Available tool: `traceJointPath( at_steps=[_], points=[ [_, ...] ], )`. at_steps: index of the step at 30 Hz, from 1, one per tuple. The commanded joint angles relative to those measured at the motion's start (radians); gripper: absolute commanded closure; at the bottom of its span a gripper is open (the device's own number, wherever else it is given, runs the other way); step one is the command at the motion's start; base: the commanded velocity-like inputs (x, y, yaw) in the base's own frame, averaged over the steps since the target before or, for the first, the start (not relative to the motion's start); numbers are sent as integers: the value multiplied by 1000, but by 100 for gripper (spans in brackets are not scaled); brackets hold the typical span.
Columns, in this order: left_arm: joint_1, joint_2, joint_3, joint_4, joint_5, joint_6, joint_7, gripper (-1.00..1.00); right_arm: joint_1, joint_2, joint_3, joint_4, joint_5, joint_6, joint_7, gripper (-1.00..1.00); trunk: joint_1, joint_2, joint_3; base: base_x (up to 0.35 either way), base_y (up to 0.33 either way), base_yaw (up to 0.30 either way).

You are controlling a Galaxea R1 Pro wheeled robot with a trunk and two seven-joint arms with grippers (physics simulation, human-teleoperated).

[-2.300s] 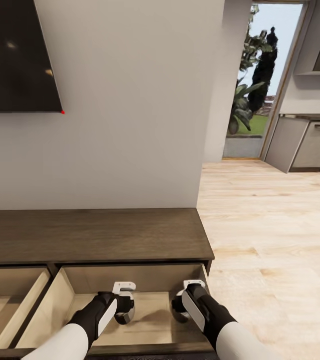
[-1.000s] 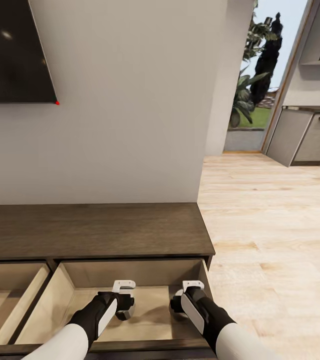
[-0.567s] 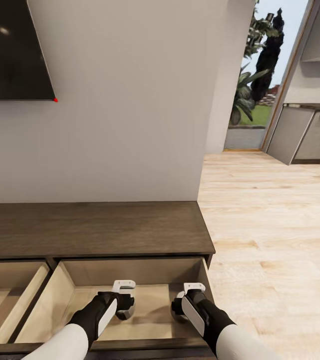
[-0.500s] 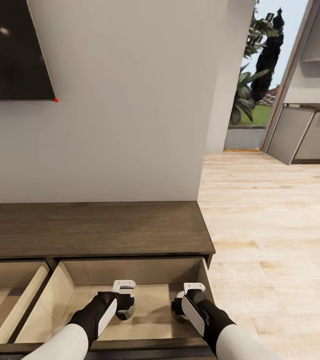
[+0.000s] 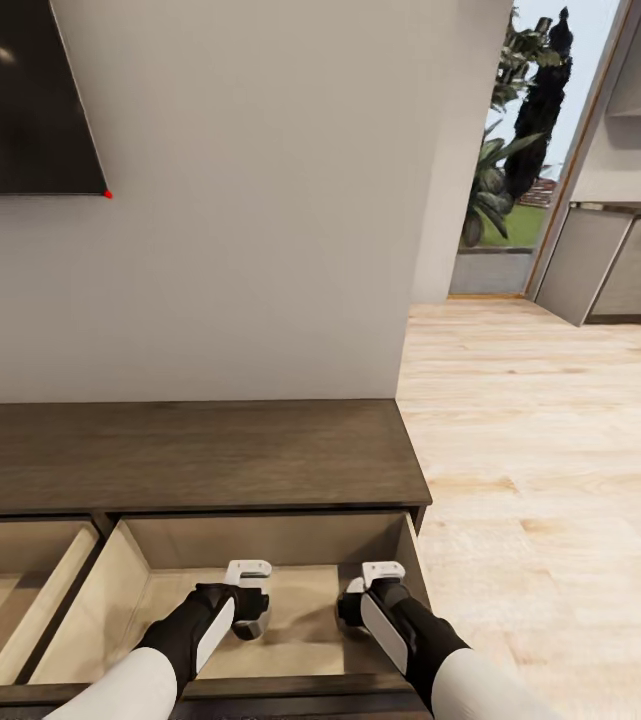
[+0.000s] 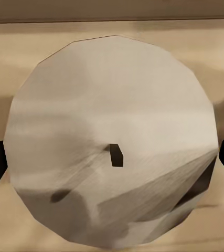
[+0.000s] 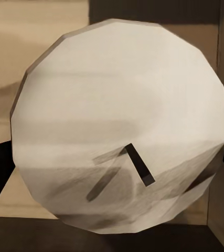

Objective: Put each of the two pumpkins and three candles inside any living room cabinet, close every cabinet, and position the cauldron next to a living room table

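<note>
While both your arms hang inside the open right-hand drawer, check these from left to right:

Left drawer: the cabinet (image 5: 190,455) has a second drawer (image 5: 20,590) pulled out beside yours, and it will need shutting too.
Left gripper (image 5: 247,598): it is closed around a white candle (image 6: 112,139), wick facing the wrist camera, dark fingers hugging both sides.
Right gripper (image 5: 370,598): it likewise clasps a second candle (image 7: 122,126), close to the drawer's right wall (image 5: 412,560).
Height: you cannot tell from these views whether either candle touches the drawer floor (image 5: 295,600).
Risk, drop: letting go too high could set a candle rolling or tipping.
Risk, wall: drifting the right arm outward could knock its candle on the side panel.
Risk, withdrawal: pulling back low could catch the drawer's front edge (image 5: 260,688).
</note>
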Motion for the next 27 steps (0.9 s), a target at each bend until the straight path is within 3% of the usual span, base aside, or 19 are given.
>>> traceJointPath(
  at_steps=[1,14,19,27],
  points=[
    [0,1,-9,-2,8,5,10,100,-1,0,5,-1,-8,1,-4,100,0,0,-1,0,0,0],
    [0,1,-9,-2,8,5,10,100,-1,0,9,-3,-9,-1,1,100,1,-1,-13,0,0,0],
    [0,1,-9,-2,8,5,10,100,-1,0,9,-3,-10,0,1,100,3,-2,-32,0,0,0],
    [0,-3,-9,-4,8,5,9,100,-1,0,9,-3,-10,0,1,100,3,-2,-32,0,0,0]
  ],
)
